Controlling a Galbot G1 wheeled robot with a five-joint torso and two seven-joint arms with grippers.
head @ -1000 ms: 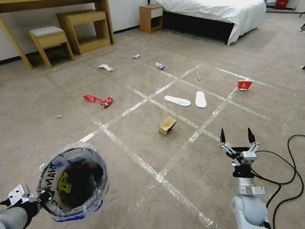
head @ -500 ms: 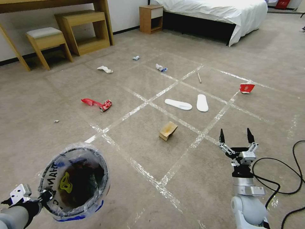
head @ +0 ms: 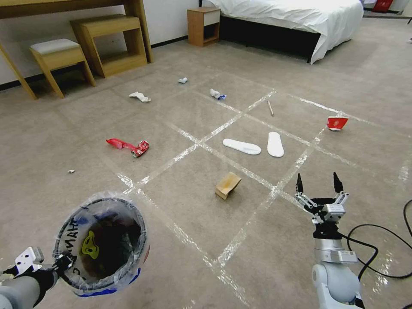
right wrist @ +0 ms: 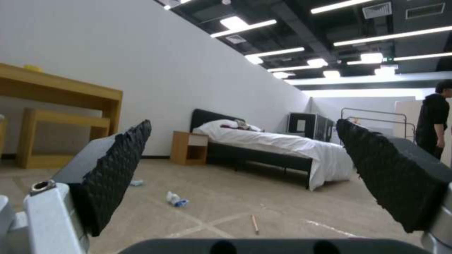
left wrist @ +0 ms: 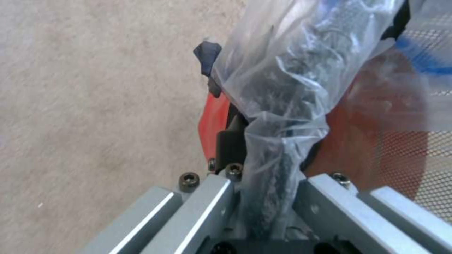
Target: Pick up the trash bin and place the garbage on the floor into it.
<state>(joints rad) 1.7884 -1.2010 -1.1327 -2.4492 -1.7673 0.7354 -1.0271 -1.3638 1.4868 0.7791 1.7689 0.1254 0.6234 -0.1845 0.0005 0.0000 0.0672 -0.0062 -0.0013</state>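
The floor [head: 77, 128] is beige carpet crossed by a grid of shiny tape lines [head: 189, 148]. A bed [head: 283, 13] stands at the far side, with a nightstand [head: 204, 25] beside it and a desk [head: 64, 6] with a stool [head: 58, 58] along the wall to the left.

The bin [head: 101, 243], lined with a crinkly clear bag, hangs above the carpet at the lower left, its mouth facing up. The left gripper [left wrist: 263, 197] is clamped on its near rim, both fingers pinching the bunched bag and the rim between them; the red wall [left wrist: 214, 120] shows just past the fingers.

The right gripper [head: 320, 189] is held upright at the lower right, above the carpet, its jaws spread wide with nothing between them. A black cable [head: 377, 253] loops on the carpet beside it.

Garbage lies scattered ahead. Two white slippers [head: 253, 146] rest near each other in one grid square, a brown box [head: 228, 185] in the square nearer the robot. A red wrapper [head: 128, 146] lies to the left and a red carton [head: 337, 123] to the right, on a tape line. Farther off are crumpled papers [head: 140, 97], another scrap [head: 217, 94] and a thin stick [head: 270, 107].
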